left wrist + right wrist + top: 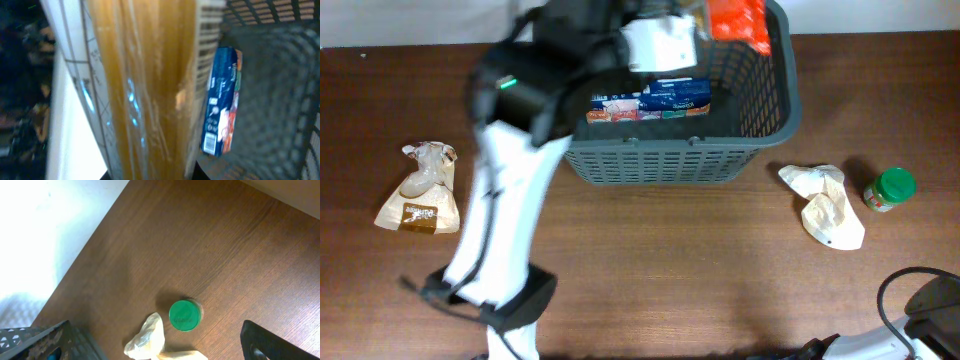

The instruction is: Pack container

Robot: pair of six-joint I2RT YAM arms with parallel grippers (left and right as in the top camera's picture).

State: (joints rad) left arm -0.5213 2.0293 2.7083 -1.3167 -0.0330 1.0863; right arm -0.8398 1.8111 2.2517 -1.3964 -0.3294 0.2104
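The container (720, 160) stands at the far edge of the worktop (700, 290), holding 1 blue box (650, 100). Over it, the left gripper (625, 40) is clamped on 1 spaghetti packet (145, 90). Outside lie 1 brown bag (420, 200), 1 cream bag (828, 208) and 1 green-lidded jar (890, 188). The right gripper (277, 342) is open.

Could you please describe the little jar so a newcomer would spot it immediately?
Start at the big grey basket. Right of it lies a crumpled pale bag; just beyond stands the jar, alone in having a round green lid.
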